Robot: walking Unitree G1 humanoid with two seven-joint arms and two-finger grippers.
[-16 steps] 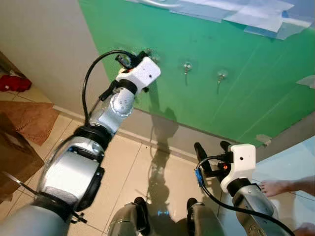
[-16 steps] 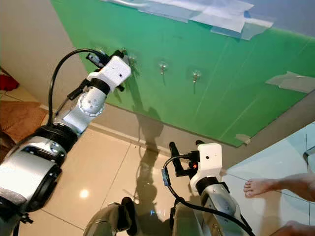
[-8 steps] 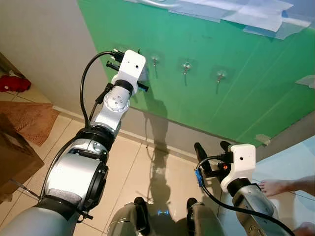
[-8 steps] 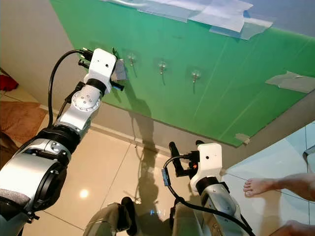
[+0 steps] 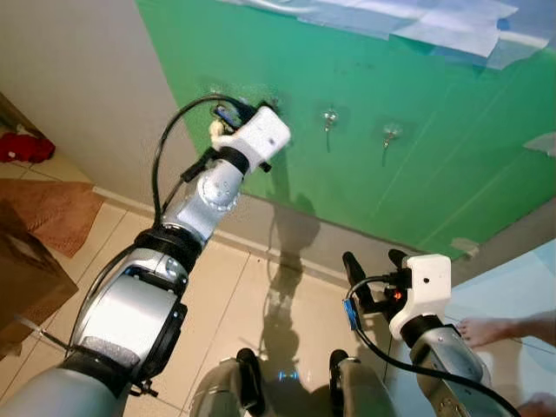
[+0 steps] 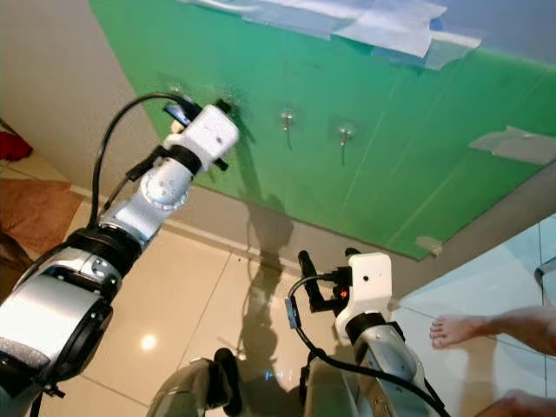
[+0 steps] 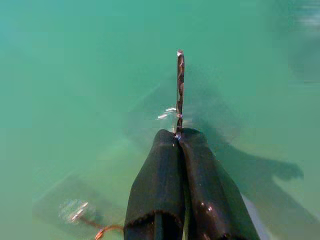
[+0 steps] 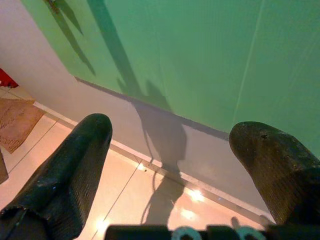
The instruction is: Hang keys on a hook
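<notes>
Apparently the key (image 7: pixel 180 90) is not hung yet: the left gripper (image 7: pixel 179 137), closed on it, hovers near the green wall (image 5: pixel 452 165); right gripper (image 8: pixel 175 150) idle, wide open.

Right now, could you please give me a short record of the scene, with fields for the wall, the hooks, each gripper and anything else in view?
wall: bright green panel above a grey skirting and beige tiled floor
hooks: four small clear suction hooks in a row on the panel, nothing hanging on them
left gripper: raised close to the panel, jaws pinched on a thin dark metal strip
right gripper: low by the floor, jaws wide apart and holding nothing
other: a person's bare foot on the floor at the robot's right
</notes>
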